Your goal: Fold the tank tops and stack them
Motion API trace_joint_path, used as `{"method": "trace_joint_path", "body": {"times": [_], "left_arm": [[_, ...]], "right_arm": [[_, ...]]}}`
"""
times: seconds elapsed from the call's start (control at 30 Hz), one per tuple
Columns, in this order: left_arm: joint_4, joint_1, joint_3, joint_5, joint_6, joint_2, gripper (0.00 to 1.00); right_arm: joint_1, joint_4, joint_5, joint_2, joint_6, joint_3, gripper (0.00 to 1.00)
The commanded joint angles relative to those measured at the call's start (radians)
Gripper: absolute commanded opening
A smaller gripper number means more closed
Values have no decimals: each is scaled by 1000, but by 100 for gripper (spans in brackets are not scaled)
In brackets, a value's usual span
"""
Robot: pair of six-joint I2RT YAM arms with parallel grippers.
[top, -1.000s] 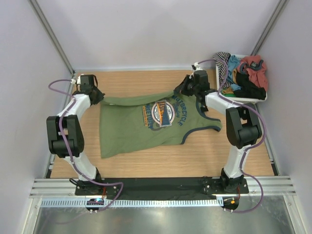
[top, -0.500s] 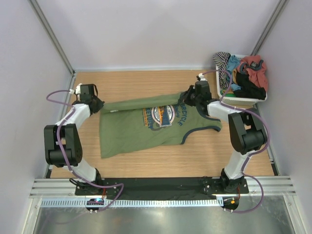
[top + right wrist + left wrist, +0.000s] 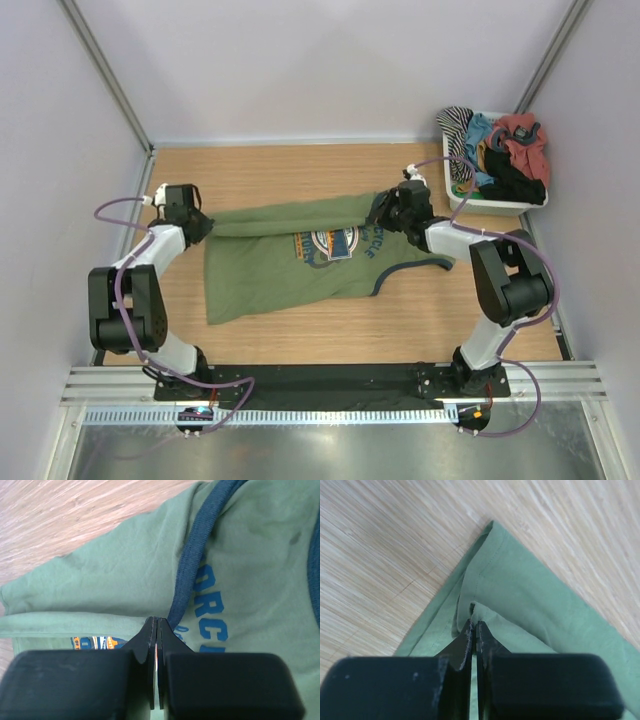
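The olive green tank top (image 3: 270, 270) with dark blue trim lies spread on the wooden table, and its far long edge is lifted and doubled over toward me. My left gripper (image 3: 203, 226) is shut on the hem corner of that edge; in the left wrist view the pinched green fold (image 3: 485, 575) sits at the gripper (image 3: 474, 622). My right gripper (image 3: 385, 212) is shut on the cloth by the armhole trim (image 3: 187, 565), the gripper (image 3: 156, 620) closed on green fabric. The black tank top (image 3: 512, 182) lies crumpled in the basket.
A white basket (image 3: 497, 206) stands at the back right corner, holding striped (image 3: 457, 128), teal (image 3: 481, 131) and red (image 3: 523, 136) garments. Bare wood lies behind the green top and in front of it, up to the black base rail (image 3: 320, 380).
Both grippers have moved toward the near side, carrying the green top's far edge with them. The folded-over strip now covers more of the printed front.
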Motion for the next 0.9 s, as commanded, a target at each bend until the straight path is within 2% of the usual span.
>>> {"method": "trace_joint_path", "body": {"times": [0.0,0.4,0.87], "left_arm": [[38,-2,1,-59,20,-64,0],[0,-2,-9,-128,20,-121,0],[24,-34,-162,-162,3,-210,0]], "right_arm": [[15,53,47,-71,2,-21,1],[39,59,58,-129,-6,-95,1],[50,68,72,-132,-6,-150,1]]}}
